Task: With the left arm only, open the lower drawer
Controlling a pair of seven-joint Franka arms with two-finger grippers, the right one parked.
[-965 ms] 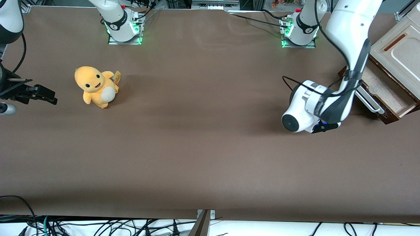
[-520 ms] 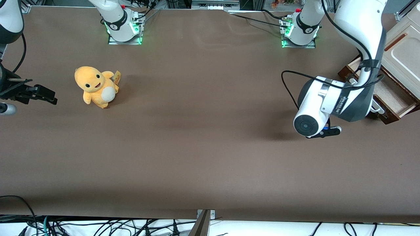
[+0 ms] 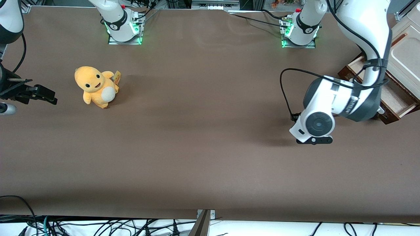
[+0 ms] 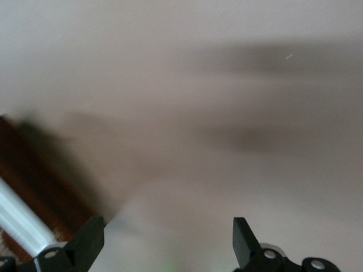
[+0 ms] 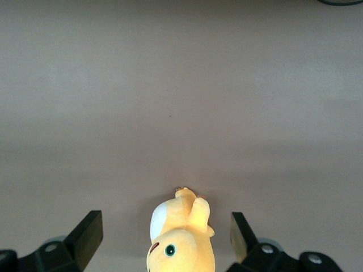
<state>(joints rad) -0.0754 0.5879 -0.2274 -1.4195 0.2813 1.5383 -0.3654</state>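
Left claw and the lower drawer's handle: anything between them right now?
Nothing. In the left wrist view the open claw has only bare brown table between it and the lower drawer, whose silver handle sits beside one finger.

The left arm (image 3: 341,98) wore glossy white plastic shells with matt dark grey sections, and a thin black rubbery cable (image 3: 284,88) looped from it. Its gripper (image 4: 168,241), above the table just beside the drawer, had matt black plastic fingers (image 4: 243,238) set wide apart. The lower drawer (image 3: 393,95) showed dark-brown wood outside, pale raw-looking wood inside, and a smooth silver metal handle (image 4: 20,224). The table (image 3: 197,147) had a matt brown covering. The soft toy (image 3: 95,87) was fuzzy orange plush.
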